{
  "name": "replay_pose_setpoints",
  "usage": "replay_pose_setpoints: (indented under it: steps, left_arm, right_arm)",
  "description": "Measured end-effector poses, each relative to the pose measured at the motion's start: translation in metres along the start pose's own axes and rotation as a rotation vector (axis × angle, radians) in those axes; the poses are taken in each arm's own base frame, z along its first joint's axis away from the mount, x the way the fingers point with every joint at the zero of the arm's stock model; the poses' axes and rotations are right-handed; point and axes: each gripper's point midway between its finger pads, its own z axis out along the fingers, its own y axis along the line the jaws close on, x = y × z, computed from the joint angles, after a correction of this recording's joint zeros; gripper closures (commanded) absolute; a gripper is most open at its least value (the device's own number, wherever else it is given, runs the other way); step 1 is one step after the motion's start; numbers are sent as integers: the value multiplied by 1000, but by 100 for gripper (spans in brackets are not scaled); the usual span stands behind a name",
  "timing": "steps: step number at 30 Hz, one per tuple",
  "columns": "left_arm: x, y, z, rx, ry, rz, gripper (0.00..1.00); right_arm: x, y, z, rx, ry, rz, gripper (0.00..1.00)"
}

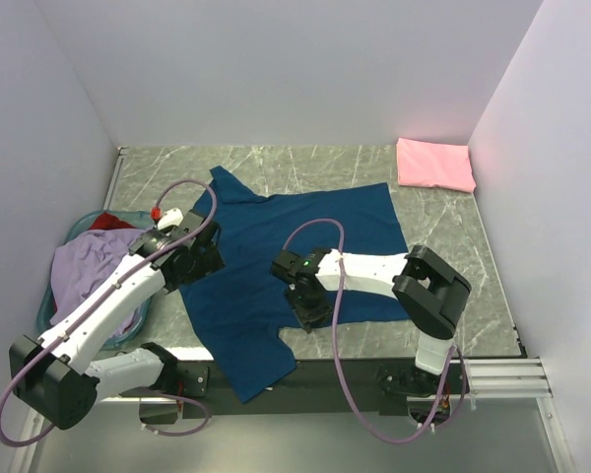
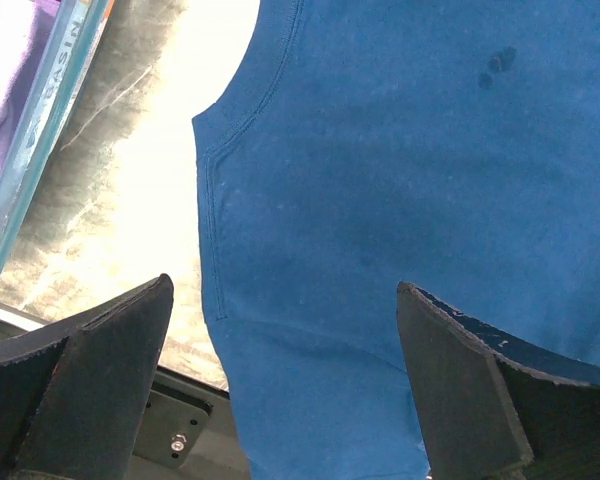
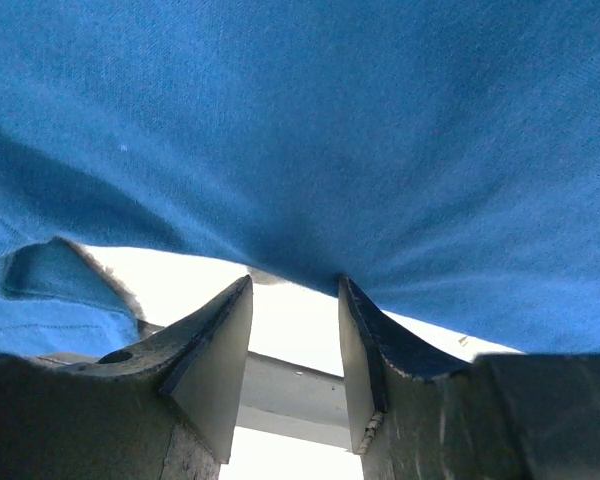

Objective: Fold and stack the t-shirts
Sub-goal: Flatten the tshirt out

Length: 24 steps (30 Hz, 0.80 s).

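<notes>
**Step in hand.** The navy shirt (image 1: 315,236) is being spread flat on the table (image 1: 433,227) for folding. No fold is showing in it yet, and one sleeve is hanging over the table edge nearest the arm bases. By judgement, the task is at an early stage. The pink shirt (image 1: 433,165) is lying folded well beyond the right jaws. The lavender shirt (image 1: 94,266) and red shirt (image 1: 108,221) are waiting in the basket (image 2: 40,130), outside the left jaws.

**Left jaws.** These are being held wide apart, with nothing gripped. The navy shirt is lying directly beneath them. Its curved, seamed edge is running just inside the pad (image 2: 90,390) on the basket side.

**Right jaws.** These are being held apart by a narrow gap, clamped on nothing. An edge of the navy shirt is lying just ahead of the tips and across the gap. Contact with the tips cannot be told.

**Next move (judgement).**
1. The right jaws are to be advanced until the edge enters the gap, then closed on it.
2. The left jaws are to be lowered onto the seamed edge and closed fully, the cloth being thin.
3. Both edges are to be carried over together, so that the fold line is kept straight.
</notes>
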Motion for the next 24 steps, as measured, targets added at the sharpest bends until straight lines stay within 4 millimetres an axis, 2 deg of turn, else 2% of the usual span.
replay_pose_setpoints:
  steps: [5,7,9,11,13,15,17,21,24]
  left_arm:
    - [-5,-2,5,1,-3,-6,0]
    - [-9,-5,13,-5,3,-5,1]
    - [-17,-8,23,-15,15,-14,1]
    - [-32,-15,36,-14,19,-39,1]
    - [-53,-23,49,-1,26,-77,3]
    - [-83,-36,64,27,13,-129,7]
    - [-117,-51,83,64,2,-177,12]
    - [-181,-81,119,135,-41,-225,20]
    - [-216,-101,147,191,-64,-241,27]
  right_arm:
    - [-7,-4,-15,-13,-49,-6,52]
    - [-20,-14,-30,-31,-105,23,52]
    - [-41,-35,-46,-47,-172,95,51]
    - [-68,-65,-62,-52,-252,198,51]
    - [-90,-94,-74,-53,-323,288,52]
    - [-111,-128,-86,-39,-395,383,52]
    - [-127,-153,-97,-39,-458,452,52]
    - [-148,-186,-110,-45,-554,532,53]
    - [-159,-195,-115,-66,-603,553,53]
